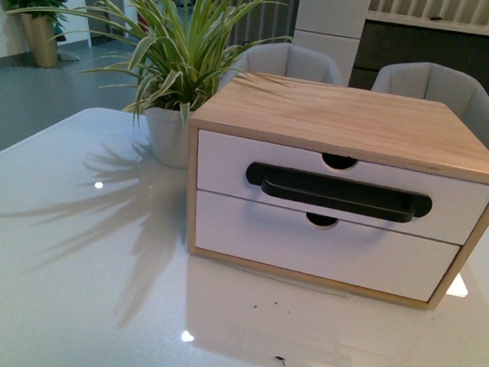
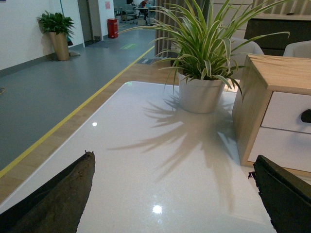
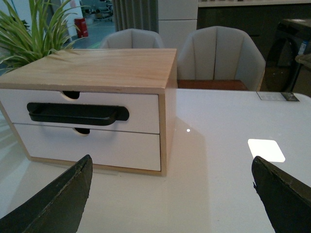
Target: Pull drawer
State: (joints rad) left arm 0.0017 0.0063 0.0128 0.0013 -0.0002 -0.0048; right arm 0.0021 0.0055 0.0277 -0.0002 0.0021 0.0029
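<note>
A light wood cabinet [image 1: 342, 115] stands on the white table and holds two white drawer fronts. The upper one is the drawer [image 1: 225, 161], closed, with a long black bar handle [image 1: 338, 193] and a half-round notch in its top edge. The right wrist view shows the drawer [image 3: 141, 109] and its handle [image 3: 73, 113] beyond my right gripper [image 3: 172, 159], which is open and well short of the cabinet, nothing between its fingers. My left gripper [image 2: 173, 158] is open over bare table, with the cabinet's left side and a strip of the drawer [image 2: 286, 109] ahead to its right. Neither arm shows in the front view.
The lower drawer front [image 1: 307, 247] has no handle. A potted plant [image 1: 168, 132] in a white pot stands at the cabinet's left rear corner. Grey chairs [image 3: 221, 56] stand behind the table [image 1: 71, 264]. The table's left edge [image 2: 63, 136] drops to the floor.
</note>
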